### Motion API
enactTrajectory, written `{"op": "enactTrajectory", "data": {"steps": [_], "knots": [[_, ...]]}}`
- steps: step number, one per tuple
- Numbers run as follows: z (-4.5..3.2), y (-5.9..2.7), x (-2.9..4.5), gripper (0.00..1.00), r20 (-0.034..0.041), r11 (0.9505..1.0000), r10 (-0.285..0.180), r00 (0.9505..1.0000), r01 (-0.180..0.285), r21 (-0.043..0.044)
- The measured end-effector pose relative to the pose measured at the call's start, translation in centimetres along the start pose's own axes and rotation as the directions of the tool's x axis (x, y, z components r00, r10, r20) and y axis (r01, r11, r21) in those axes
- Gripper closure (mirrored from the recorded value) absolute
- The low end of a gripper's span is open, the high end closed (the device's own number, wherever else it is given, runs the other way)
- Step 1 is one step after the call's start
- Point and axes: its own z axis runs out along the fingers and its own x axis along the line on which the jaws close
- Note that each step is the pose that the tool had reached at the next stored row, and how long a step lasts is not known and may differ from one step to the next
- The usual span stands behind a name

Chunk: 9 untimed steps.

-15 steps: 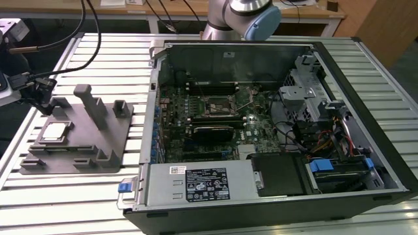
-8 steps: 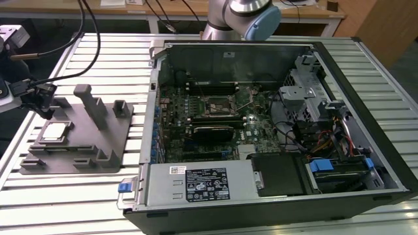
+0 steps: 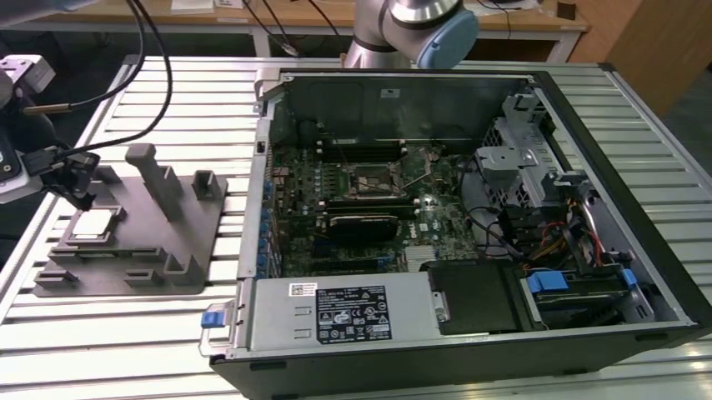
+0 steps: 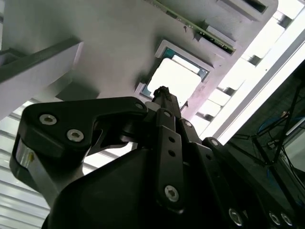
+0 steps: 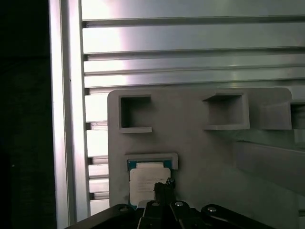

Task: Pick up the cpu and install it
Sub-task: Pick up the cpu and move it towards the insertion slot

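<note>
Pick-up step, with the cpu not lifted yet.
Hovering with the gripper just above the cpu, snug in a pocket near the grey holder's edge at the exterior view's left, well apart from the computer case. The gripper is shut. Probably calls for a slow, straight, soft touch.

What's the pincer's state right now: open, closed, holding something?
Pincer: closed and empty; its tip is over the small square silver-topped cpu in the grey plastic fixture.

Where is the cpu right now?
The cpu lies in a pocket of the grey fixture at the exterior view's left, beside the open computer case, just under the gripper.
</note>
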Motion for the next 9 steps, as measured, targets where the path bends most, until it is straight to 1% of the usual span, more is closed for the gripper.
{"op": "enactTrajectory", "data": {"steps": [9], "knots": [[1.03,-0.1,0.58,0.89,-0.001,1.0,-0.001,1.0,0.001,0.0]]}}
